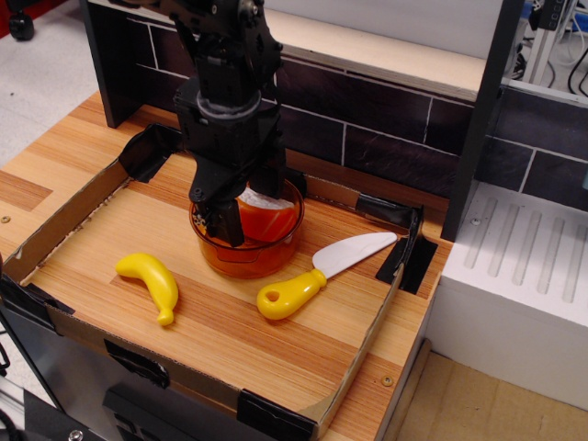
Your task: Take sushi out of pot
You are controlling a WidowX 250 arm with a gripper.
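The amber-orange pot [246, 263] stands at the back middle of the wooden tray. The sushi [269, 219], orange-red with a white rice side, lies inside it. My black gripper [246, 208] reaches down into the pot from above. One finger [226, 220] stands inside the pot's left wall, just left of the sushi. The other finger is mostly hidden behind the gripper body on the sushi's far side. The jaws look open around the sushi, and no firm grip shows.
A yellow banana [152, 281] lies left of the pot. A yellow-handled white toy knife [318, 270] lies to its right. A low cardboard rim [366, 342] edges the tray. A dark tiled wall [386, 129] stands behind, and a white unit [524, 276] at the right.
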